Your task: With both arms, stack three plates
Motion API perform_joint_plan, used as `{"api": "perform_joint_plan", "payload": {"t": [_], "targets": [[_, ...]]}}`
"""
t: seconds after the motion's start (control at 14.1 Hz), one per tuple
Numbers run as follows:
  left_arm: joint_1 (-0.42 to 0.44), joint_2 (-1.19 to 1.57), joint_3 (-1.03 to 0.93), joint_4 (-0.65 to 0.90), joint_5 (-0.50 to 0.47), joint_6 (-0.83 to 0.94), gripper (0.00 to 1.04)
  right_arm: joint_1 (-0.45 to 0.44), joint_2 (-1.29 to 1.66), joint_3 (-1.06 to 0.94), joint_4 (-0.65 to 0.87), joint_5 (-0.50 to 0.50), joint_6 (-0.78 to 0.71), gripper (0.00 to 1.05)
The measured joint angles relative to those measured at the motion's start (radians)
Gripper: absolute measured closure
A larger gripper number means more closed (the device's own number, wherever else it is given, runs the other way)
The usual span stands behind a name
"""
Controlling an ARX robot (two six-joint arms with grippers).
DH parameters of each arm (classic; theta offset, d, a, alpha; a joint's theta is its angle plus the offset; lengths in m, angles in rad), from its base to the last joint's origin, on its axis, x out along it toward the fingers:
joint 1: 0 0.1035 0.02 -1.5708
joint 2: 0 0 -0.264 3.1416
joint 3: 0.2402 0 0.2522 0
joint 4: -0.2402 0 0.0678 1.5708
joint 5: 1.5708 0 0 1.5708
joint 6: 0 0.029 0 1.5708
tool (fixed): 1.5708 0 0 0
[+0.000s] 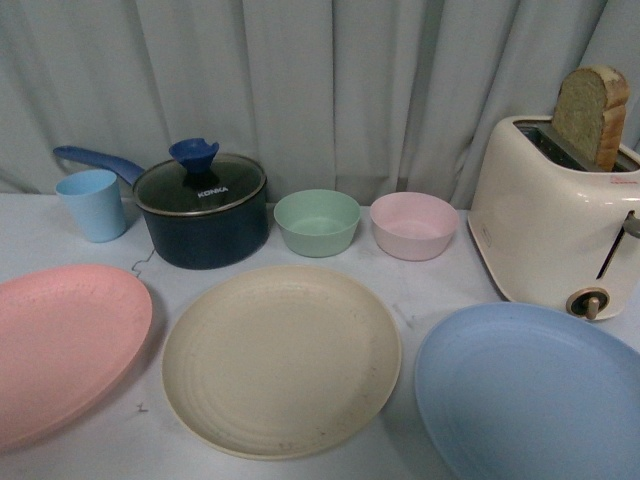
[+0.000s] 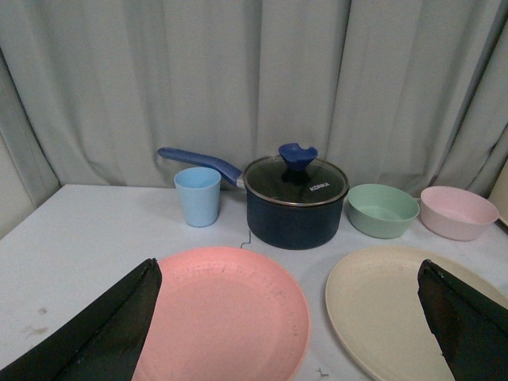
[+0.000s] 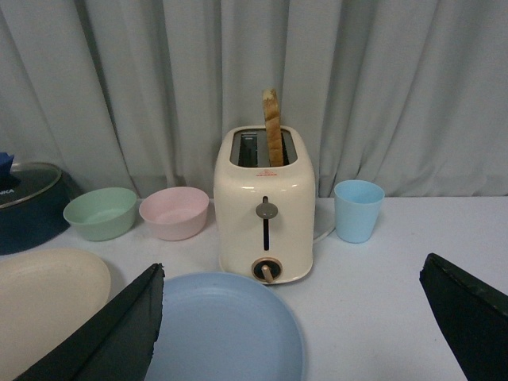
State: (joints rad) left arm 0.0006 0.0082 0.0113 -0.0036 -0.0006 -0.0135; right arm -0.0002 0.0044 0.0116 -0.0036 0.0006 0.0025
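Three plates sit flat along the bottom of your front view, none stacked. The pink plate (image 1: 65, 345) is lower left, the cream plate (image 1: 282, 360) bottom centre and the blue plate (image 1: 530, 395) lower right. Your left gripper (image 2: 287, 274) and right gripper (image 3: 291, 270) are both spread wide, pinching nothing. Pot (image 1: 200, 215) and toaster (image 1: 550, 225) stand further up.

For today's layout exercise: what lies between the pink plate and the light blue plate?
The cream-beige plate lies between the pink plate and the light blue plate, shown in the front view.
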Motion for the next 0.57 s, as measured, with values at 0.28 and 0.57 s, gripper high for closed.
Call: {"api": "perform_joint_plan", "payload": {"t": [0.28,0.57], "targets": [[0.0,0.0,0.0,0.0,0.0,0.0,0.07,0.0,0.0,0.0,0.0,0.0,0.0,0.06],[0.0,0.0,0.0,0.0,0.0,0.0,0.07,0.0,0.0,0.0,0.0,0.0,0.0,0.06]]}}
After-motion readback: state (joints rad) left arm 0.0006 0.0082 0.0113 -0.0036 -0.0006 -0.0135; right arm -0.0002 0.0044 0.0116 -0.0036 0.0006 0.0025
